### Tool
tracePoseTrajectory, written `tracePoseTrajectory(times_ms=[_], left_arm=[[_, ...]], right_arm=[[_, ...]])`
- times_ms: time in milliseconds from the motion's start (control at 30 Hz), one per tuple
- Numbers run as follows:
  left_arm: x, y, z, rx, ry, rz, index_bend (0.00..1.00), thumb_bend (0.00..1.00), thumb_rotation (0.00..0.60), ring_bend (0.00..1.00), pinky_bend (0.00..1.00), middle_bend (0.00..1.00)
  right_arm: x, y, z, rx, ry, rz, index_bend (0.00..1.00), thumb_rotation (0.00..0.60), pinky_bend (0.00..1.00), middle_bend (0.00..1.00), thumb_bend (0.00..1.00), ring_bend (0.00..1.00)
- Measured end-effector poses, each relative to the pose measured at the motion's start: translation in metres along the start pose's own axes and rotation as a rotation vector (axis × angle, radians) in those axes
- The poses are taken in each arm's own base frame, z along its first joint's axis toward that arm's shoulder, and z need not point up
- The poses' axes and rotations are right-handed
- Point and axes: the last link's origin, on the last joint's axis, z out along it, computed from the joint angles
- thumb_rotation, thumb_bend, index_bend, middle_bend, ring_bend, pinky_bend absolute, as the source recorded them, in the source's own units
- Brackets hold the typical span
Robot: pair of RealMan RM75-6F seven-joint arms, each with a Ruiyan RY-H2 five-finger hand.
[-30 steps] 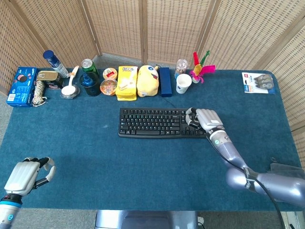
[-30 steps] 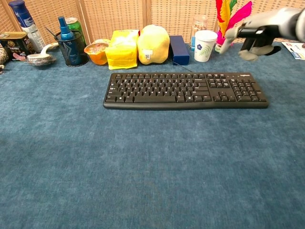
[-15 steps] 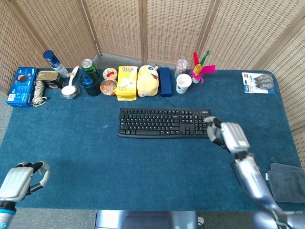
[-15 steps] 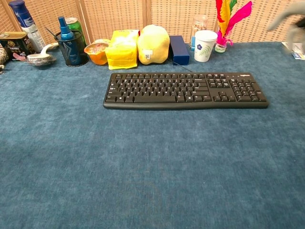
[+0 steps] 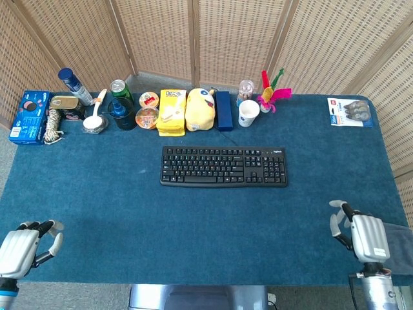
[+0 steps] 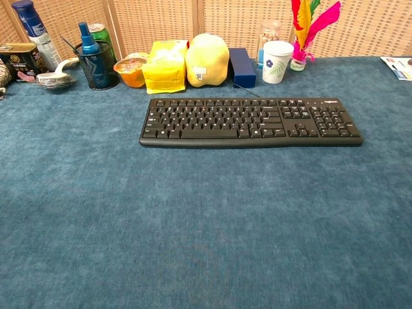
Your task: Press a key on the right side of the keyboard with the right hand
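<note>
The black keyboard (image 5: pixel 224 166) lies flat in the middle of the blue table, and the chest view shows it too, with nothing on the keyboard (image 6: pixel 250 121). My right hand (image 5: pixel 359 235) hovers at the table's front right corner, far from the keys, fingers loosely bent and holding nothing. At the front left corner my left hand (image 5: pixel 23 247) is likewise empty, with its thumb apart. Neither hand appears in the chest view.
Along the back edge stand a paper cup (image 5: pixel 248 113), a feather toy (image 5: pixel 273 92), a blue box (image 5: pixel 224 110), yellow packets (image 5: pixel 172 112), cans and bottles (image 5: pixel 120 97). A card pack (image 5: pixel 350 112) lies at the back right. A grey cloth (image 5: pixel 399 240) sits beside my right hand.
My right hand left the keyboard's right end and drew back to the front right corner. The left hand shifted slightly to the left.
</note>
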Motion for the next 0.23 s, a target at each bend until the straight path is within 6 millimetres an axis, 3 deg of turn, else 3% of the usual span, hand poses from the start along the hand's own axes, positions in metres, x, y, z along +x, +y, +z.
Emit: tracePoseTrajectory(times_ms=[233], left_arm=[[-0.0007, 0.0038, 0.0014, -0.022, 0.041, 0.003, 0.4, 0.39, 0.032, 0.43, 0.33, 0.5]], right_arm=[[-0.0014, 0.002, -0.0033, -0.005, 0.024, -0.004, 0.33, 0.0, 0.61, 0.56, 0.57, 0.59]])
